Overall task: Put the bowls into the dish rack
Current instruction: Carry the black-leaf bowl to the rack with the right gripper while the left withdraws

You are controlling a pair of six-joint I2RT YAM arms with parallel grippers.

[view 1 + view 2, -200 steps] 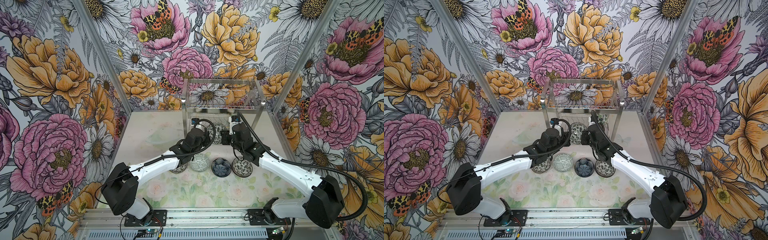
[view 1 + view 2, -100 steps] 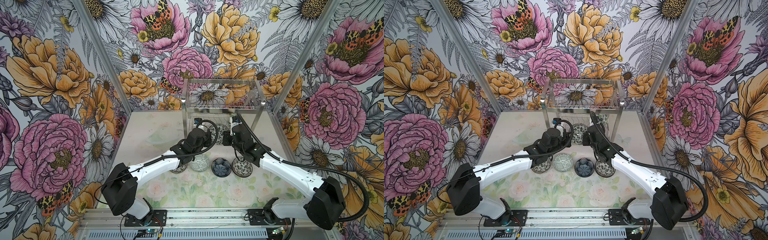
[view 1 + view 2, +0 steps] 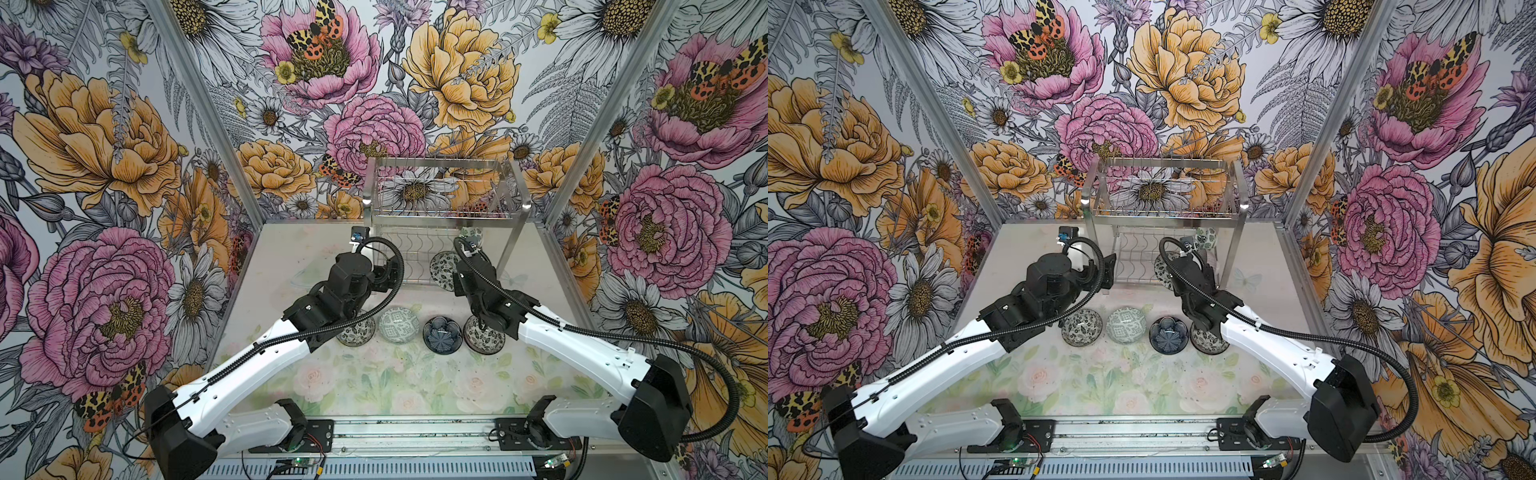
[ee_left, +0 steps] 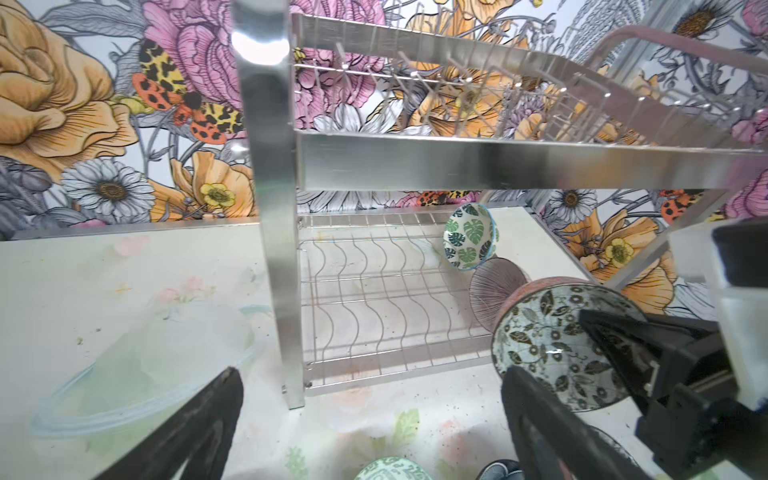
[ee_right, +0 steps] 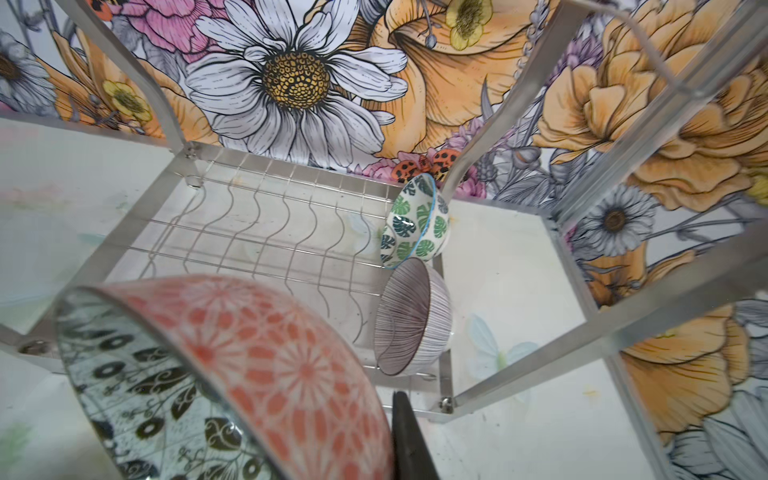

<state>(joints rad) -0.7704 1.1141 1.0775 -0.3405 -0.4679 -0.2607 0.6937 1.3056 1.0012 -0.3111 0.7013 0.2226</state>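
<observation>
**Dish rack** (image 3: 444, 216): stands at the rear of the table (image 3: 291, 257), right of centre. Lower shelf, right end: leaf-print bowl (image 4: 469, 237) rearmost, striped bowl (image 4: 494, 282) just before it, both on edge. The floral-lined bowl (image 3: 444, 270) is held in the air by my right gripper, in front of the striped bowl. On the table before the rack is a row of four upright bowls spanning about the rack's width, left to right: vine-print bowl (image 3: 1081, 327), maze-print bowl (image 3: 399, 325), petal-print bowl (image 3: 442, 334), sprig-print bowl (image 3: 482, 343).
</observation>
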